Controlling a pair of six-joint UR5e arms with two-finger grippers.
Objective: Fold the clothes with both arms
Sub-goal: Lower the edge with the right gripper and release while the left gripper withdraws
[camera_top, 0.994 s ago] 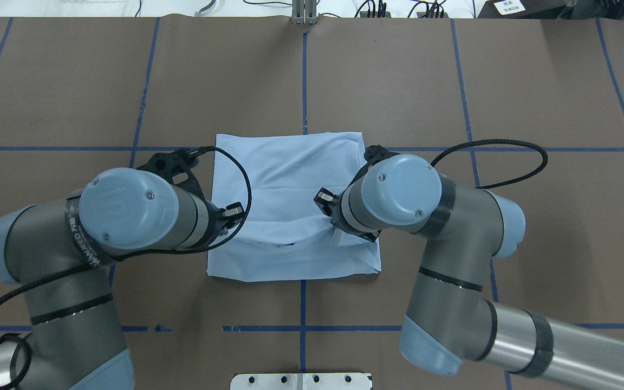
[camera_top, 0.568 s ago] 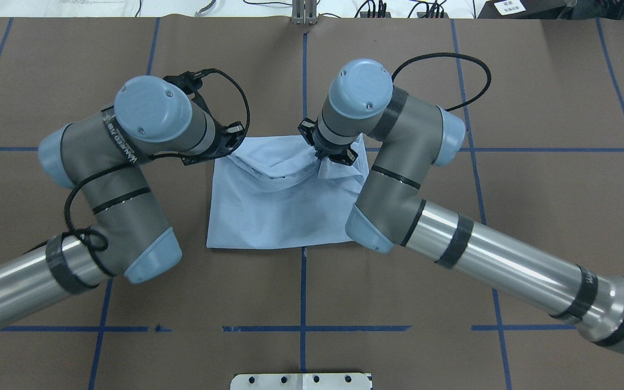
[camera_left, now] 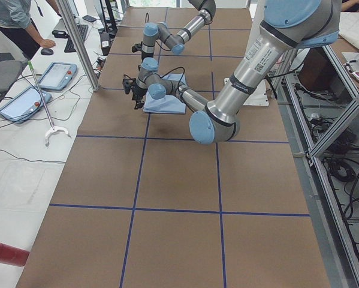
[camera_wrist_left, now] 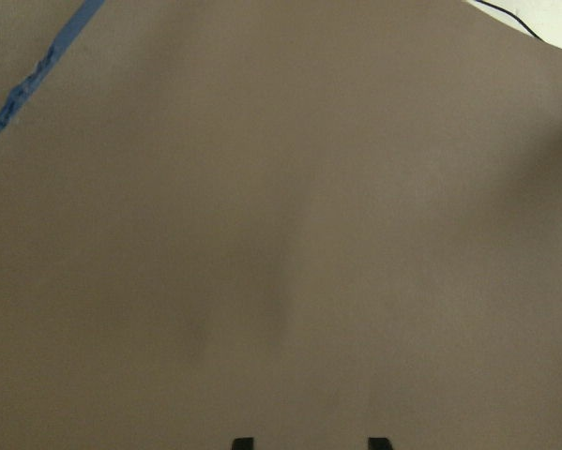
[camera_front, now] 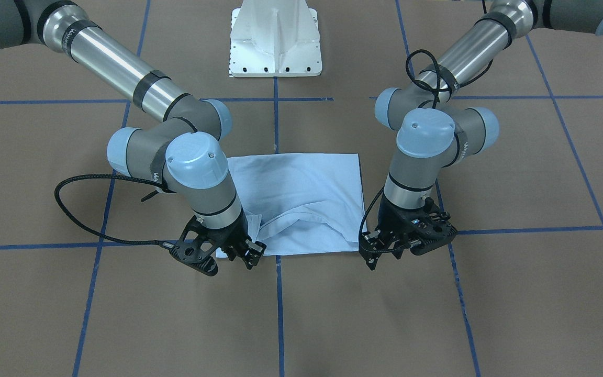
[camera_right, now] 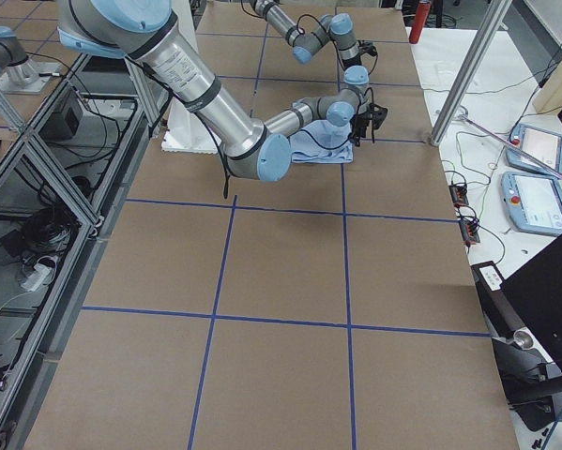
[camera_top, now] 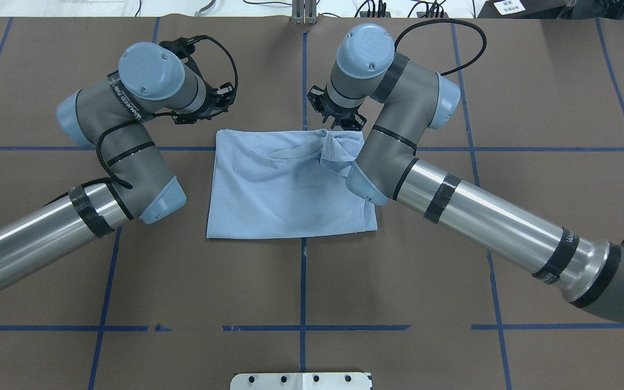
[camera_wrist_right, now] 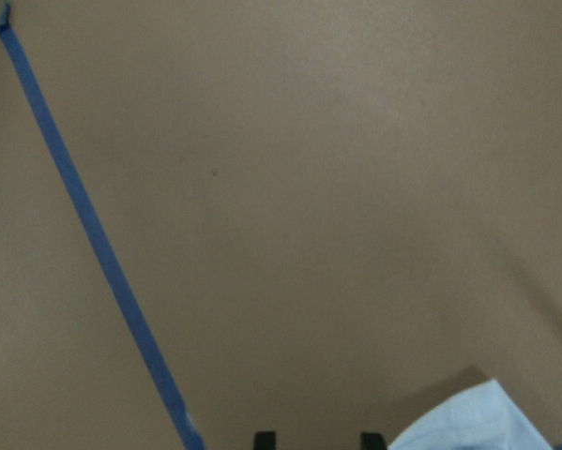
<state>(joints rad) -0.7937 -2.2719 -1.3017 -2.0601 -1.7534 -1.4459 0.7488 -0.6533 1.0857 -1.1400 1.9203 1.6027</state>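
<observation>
Across the brown counter (camera_top: 301, 281), with its grid of blue tape lines (camera_top: 302, 86), the two arms reach to the far side. The left arm (camera_top: 128, 135) and right arm (camera_top: 453, 200) were bent over the near half of the cloth a second ago. Since then they have swung away from the robot, drawing the near hem with them.

Between them the light blue T-shirt (camera_top: 279, 195) lies flat at the counter's centre, now a shorter rectangle with the carried layer on top. This looks like one fold made. Its far right corner sits bunched in a rumpled flap (camera_top: 339, 153) and probably needs smoothing before the next fold.

The left claw (camera_wrist_left: 310, 442) hangs over bare counter just past the far left corner, released, with nothing between its tips. The right claw (camera_wrist_right: 318, 439) is also spread and empty, with a corner of cloth beside it.

The right arm's elbow overhangs the shirt's right edge, hiding part of it from overhead. Behind, the white pedestal base (camera_front: 275, 42) is well apart.
</observation>
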